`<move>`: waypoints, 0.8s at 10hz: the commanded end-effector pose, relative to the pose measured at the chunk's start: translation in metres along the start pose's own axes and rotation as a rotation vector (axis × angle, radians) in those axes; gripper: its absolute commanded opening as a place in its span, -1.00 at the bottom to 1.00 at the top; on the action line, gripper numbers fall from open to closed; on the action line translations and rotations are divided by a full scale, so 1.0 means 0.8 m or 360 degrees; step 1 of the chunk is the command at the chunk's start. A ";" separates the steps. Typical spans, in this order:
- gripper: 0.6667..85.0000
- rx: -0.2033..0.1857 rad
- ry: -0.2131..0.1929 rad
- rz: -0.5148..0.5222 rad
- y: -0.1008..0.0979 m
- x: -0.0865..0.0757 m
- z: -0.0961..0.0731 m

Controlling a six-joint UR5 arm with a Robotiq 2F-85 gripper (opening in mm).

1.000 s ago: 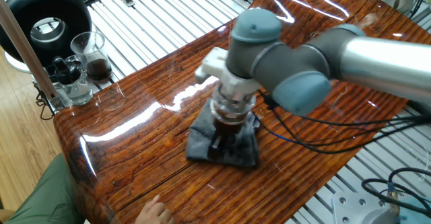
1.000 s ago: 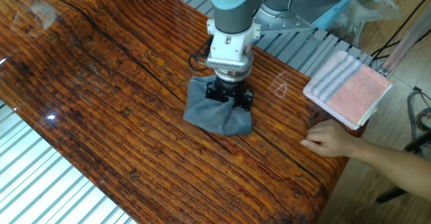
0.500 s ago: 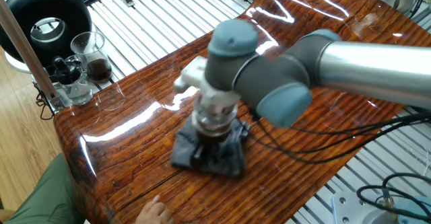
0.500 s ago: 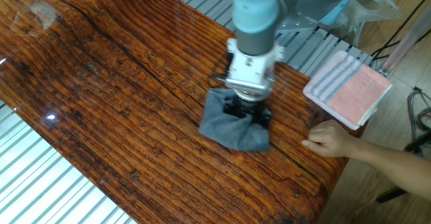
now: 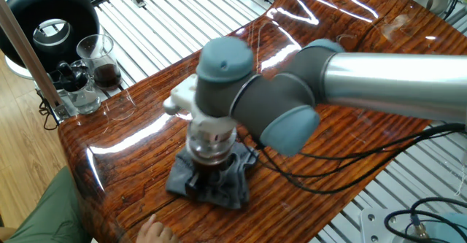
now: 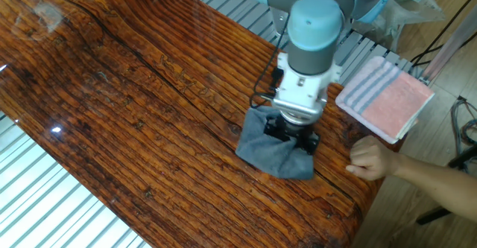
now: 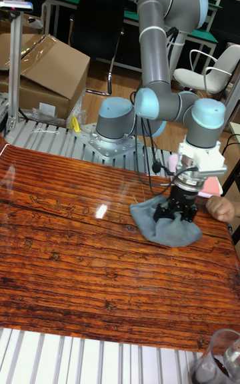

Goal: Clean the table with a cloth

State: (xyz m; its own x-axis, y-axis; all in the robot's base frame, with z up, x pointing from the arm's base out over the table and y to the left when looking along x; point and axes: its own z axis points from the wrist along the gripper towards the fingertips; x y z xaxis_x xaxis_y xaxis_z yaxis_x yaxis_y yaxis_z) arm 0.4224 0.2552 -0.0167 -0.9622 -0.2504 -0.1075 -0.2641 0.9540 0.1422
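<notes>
Near the end of the desk (image 6: 112, 91) lies the cloth (image 6: 272, 150), a bunched blue-grey towel flat on the glossy reddish-brown wood grain. The fingers (image 6: 293, 131) press straight down into its top, their dark tips sunk among the folds; whether they pinch the fabric or only bear on it cannot be told, nor how far apart they stand. In the tall fixed view the cloth (image 7: 163, 227) spreads out to the left of the fingers (image 7: 177, 213), and in one fixed view it (image 5: 211, 182) sits under the wrist of the grey arm (image 5: 292, 97), close to the desk edge.

A person's hand (image 6: 373, 161) rests on the desk just beside the cloth, not touching it. Behind the hand, a folded pink-and-grey striped towel (image 6: 387, 99) lies at the desk corner. At the other corner stand a glass pitcher of dark liquid (image 5: 100, 57) and a large black round appliance (image 5: 45, 20) beyond the desk on the metal slats (image 5: 168, 17).
</notes>
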 end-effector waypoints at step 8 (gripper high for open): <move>-0.99 0.0101 -0.0052 0.0059 -0.042 -0.015 -0.026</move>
State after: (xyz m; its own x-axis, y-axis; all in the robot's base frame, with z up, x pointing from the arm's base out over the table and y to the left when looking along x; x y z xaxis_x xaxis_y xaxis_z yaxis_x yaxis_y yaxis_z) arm 0.4329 0.2254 -0.0032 -0.9606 -0.2547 -0.1109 -0.2645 0.9607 0.0845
